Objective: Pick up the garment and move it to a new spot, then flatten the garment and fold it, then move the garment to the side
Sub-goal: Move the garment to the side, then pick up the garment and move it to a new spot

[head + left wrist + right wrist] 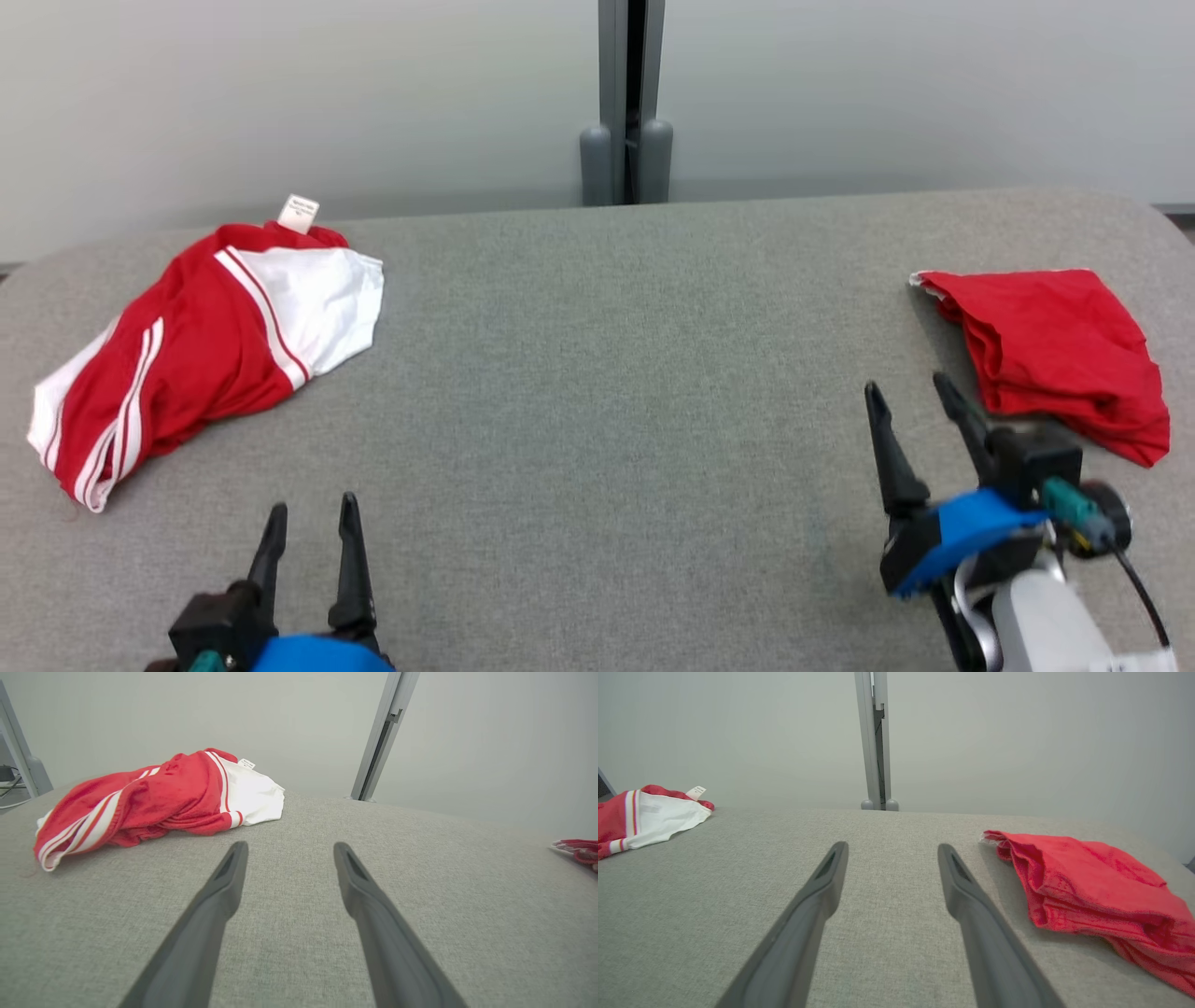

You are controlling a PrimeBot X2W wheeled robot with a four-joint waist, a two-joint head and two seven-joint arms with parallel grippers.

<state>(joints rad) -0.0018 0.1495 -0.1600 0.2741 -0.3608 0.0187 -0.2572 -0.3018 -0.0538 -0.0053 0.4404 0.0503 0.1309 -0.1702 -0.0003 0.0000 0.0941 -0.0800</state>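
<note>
Two garments lie on the grey worktop, well apart from each other. The red and white garment is crumpled at the left side, and a small white label stands up at its back edge. The red garment lies folded in a loose bundle at the right side. The left end effector is near the front edge, its fingers apart and holding nothing. The right end effector is just beside the red garment, also spread apart and empty. A grey post stands behind the worktop.
</note>
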